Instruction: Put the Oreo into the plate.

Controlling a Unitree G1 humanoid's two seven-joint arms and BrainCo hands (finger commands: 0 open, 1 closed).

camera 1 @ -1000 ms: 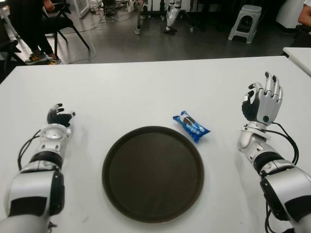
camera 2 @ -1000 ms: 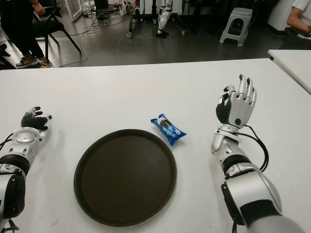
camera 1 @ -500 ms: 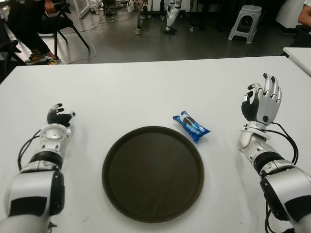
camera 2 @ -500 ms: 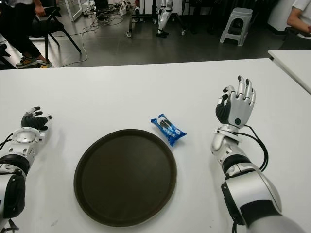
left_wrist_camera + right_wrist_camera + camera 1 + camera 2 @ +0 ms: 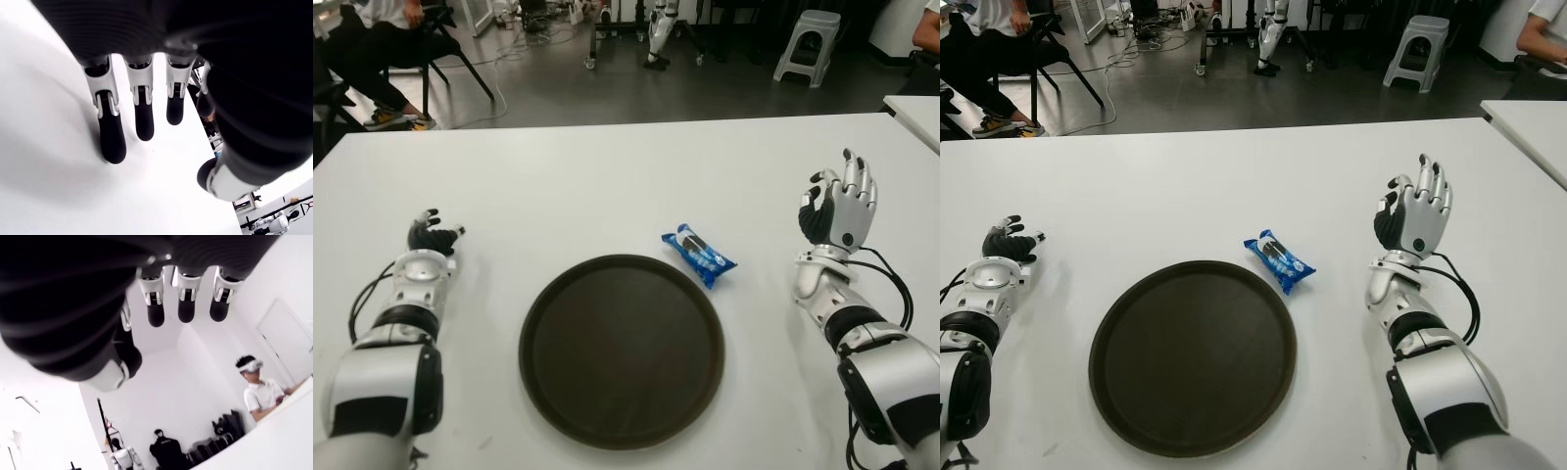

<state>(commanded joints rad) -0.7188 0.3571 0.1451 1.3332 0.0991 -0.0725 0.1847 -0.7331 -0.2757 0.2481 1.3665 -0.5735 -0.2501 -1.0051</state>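
fingers [image 5: 155, 308] spread, oreo [image 5: 699, 255] beside plate [image 5: 548, 323]

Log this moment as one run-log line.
Oreo: on table, beside plate, ungrasped | plate: empty | right hand: raised, open, right of Oreo | left hand: left of plate, open

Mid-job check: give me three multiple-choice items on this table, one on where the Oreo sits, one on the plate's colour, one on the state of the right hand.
1. Where is the Oreo pack?
A. on the plate
B. on the table by the plate's far right rim
C. in the left hand

2. What colour is the plate?
A. dark brown
B. white
C. blue

3. How is the right hand?
A. gripping the pack
B. flat on the plate
C. raised, fingers spread, empty

Answers: B, it lies just off the rim; A, dark against the white table; C, nothing shows between its fingers.
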